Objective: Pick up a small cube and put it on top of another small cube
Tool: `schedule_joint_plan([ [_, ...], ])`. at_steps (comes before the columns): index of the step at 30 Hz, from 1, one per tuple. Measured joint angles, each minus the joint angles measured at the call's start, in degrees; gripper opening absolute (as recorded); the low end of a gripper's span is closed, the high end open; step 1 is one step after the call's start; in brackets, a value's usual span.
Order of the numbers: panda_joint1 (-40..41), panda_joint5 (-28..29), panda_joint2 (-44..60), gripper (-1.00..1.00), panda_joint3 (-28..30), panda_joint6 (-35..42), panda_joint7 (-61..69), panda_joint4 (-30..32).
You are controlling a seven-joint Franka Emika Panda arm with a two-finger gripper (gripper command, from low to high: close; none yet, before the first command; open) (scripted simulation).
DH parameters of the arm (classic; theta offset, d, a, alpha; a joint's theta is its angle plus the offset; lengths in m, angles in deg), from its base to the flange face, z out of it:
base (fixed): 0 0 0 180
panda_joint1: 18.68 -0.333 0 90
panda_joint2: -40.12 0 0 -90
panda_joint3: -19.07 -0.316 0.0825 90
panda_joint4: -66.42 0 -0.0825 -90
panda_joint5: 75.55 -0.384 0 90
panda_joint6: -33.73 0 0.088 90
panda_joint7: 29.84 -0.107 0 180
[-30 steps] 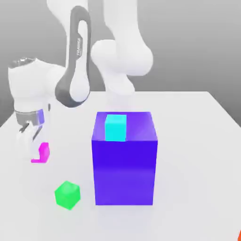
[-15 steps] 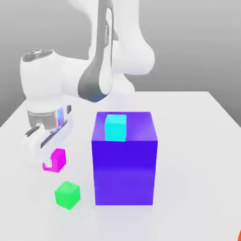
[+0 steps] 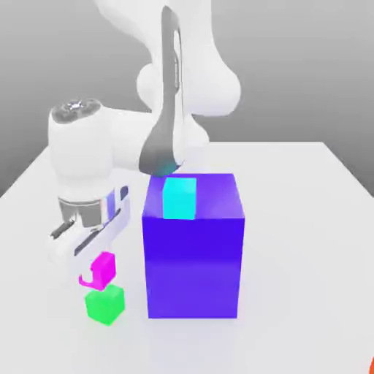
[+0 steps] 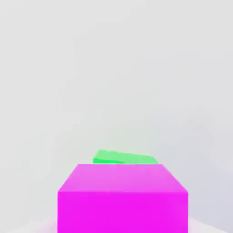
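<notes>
The pink cube is held in the gripper; the fingers are closed tight on it, and it is lifted off the table. The green cube is seen just under the pink cube, at six o'clock from it in the exterior view; whether the two are touching cannot be told, but a thin gap seems to be left between them. In the hand view the pink cube is seen close up, and a strip of the green cube is seen past its far edge; so the pink cube is judged to be not quite lined up over the green one yet. A small slide toward the green cube is likely needed before the pink cube is let down; then the fingers can be opened. Both cubes are even on all sides, so no long side has to be turned; only the flat faces need to be matched. A big blue block is stood on the table at three o'clock from the two cubes, near them but apart; a light blue cube is set on its top. No box or bowl is seen, so nothing is held inside anything.
</notes>
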State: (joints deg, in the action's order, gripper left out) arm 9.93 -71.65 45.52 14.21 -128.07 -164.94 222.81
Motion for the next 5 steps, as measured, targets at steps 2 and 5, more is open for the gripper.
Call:
schedule_joint_plan([
  [2,0.1,-0.2,1.8,-1.0,-0.2,-2.0,0.2,0.1],
  [5,0.1,-0.4,2.6,1.0,-0.3,-2.9,0.4,0.2],
])
